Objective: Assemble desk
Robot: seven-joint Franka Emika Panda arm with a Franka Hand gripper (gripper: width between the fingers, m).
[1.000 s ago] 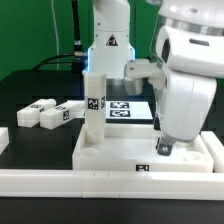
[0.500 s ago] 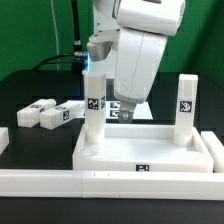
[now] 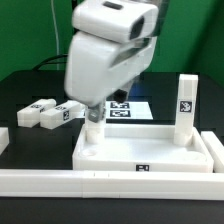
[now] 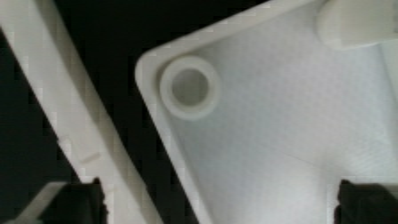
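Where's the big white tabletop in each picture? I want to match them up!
Exterior view: the tabletop lies low in the middle, with a leg standing at the end on the exterior view's right.
Wrist view: the tabletop fills most of the picture, close up, showing a rounded corner with a round hole.
Shared landmark: the long white rail beside the tabletop; the wrist view shows a rail too.

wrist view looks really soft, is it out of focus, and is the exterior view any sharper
Wrist view: soft throughout; the tabletop fills most of the frame from close by, and its round corner hole has fuzzy edges. Exterior view: the arm looks smeared, probably motion blur, while the upright leg and the loose legs are crisp enough to show their tags.
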